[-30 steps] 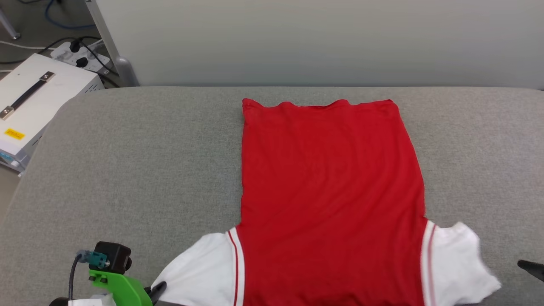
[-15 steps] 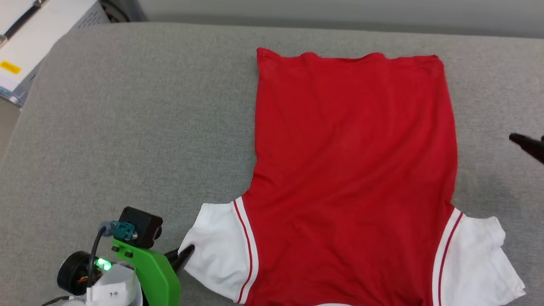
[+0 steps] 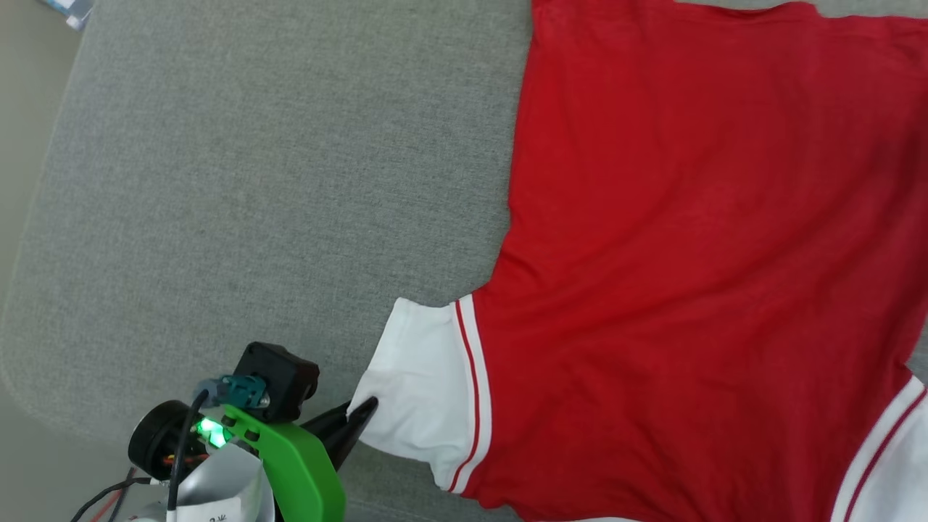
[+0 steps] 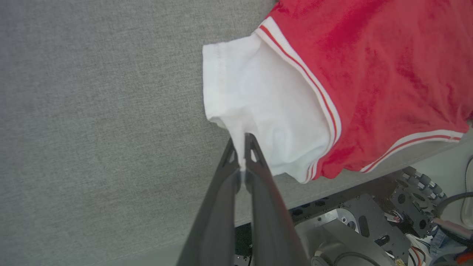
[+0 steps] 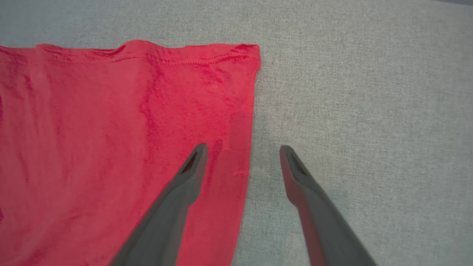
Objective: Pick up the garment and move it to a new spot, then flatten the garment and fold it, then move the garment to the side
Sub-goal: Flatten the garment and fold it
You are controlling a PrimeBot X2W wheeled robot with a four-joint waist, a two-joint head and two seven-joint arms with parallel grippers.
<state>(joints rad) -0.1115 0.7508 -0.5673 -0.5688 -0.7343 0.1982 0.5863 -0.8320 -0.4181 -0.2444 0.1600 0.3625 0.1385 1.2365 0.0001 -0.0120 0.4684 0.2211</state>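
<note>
The garment (image 3: 689,254), a red jersey with white sleeves and red-white trim, lies spread flat on the grey padded surface (image 3: 254,181), plain side up. My left gripper (image 3: 366,409) is shut on the lower edge of the white left sleeve (image 3: 424,384); the left wrist view shows a pinch of white sleeve (image 4: 258,107) between its closed fingers (image 4: 242,147). My right gripper (image 5: 242,151) hangs open above the garment's (image 5: 111,147) right side edge near the hem corner, one finger over red fabric, the other over grey surface.
The grey surface's (image 4: 92,111) front edge runs close below the held sleeve, with the robot's base (image 4: 351,229) beneath it. Bare grey surface (image 5: 369,111) extends to the right of the hem. The rounded left edge of the surface and floor (image 3: 22,145) show at far left.
The head camera has tilted down and swung left, so the picture has shifted. My right gripper has opened and risen from the right sleeve toward the hem. My left gripper still pinches the left sleeve.
</note>
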